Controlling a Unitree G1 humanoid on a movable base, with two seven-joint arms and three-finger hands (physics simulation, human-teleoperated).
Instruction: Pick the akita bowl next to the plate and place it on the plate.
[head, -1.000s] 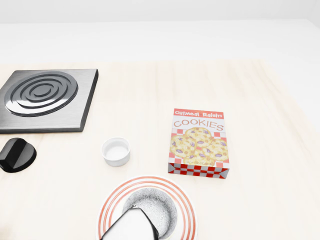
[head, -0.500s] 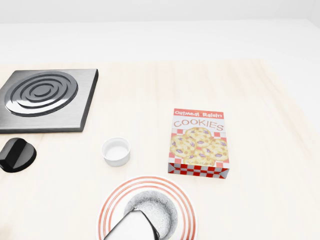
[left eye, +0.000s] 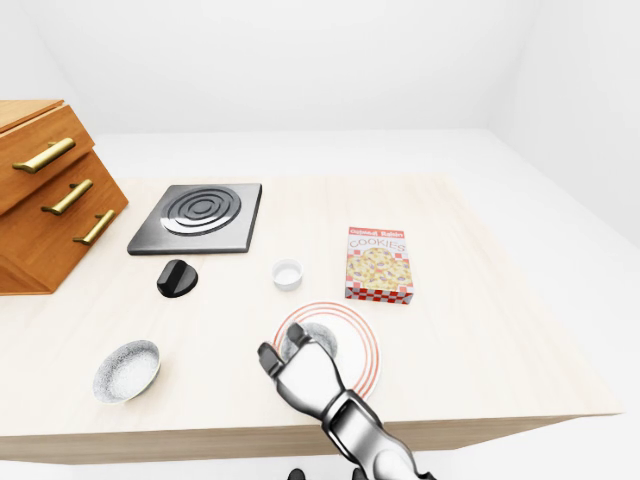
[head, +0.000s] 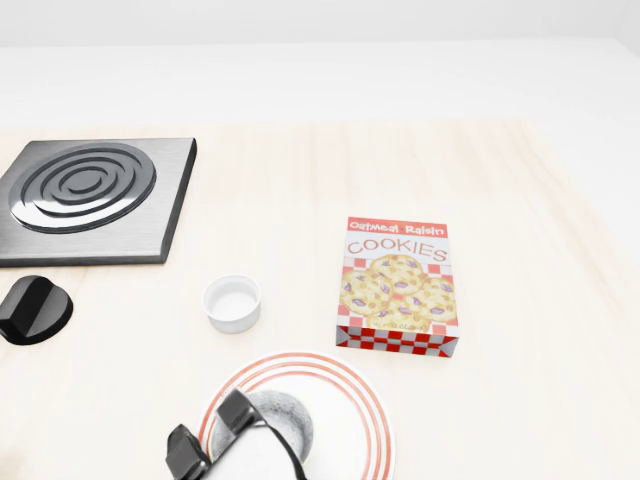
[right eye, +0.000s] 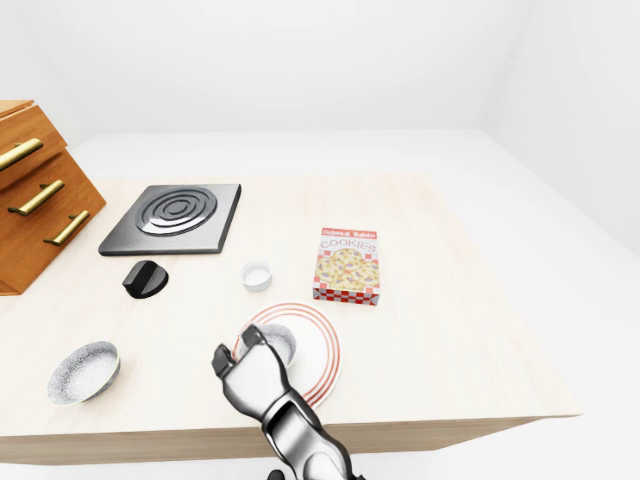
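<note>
Hovers with fingers (head: 235, 408) spread open just above the akita bowl (left eye: 317, 340) sitting on the red-ringed plate (left eye: 362, 350), beside the cookie box (head: 398, 286)

Your head view looked steeply down, close on the worktop (head: 520, 180); your eye views sat farther off, sharing the cookie box (left eye: 379, 264).

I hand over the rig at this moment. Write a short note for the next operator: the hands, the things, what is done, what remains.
Right hand, as it seems: open, over the plate's edge, holding nothing. Left hand: not in view.
Bowl: sits on the plate, upright.
A second bowl lies far left on the table; leave it.
Done: placing.
Left: draw the hand away without touching the bowl.
</note>
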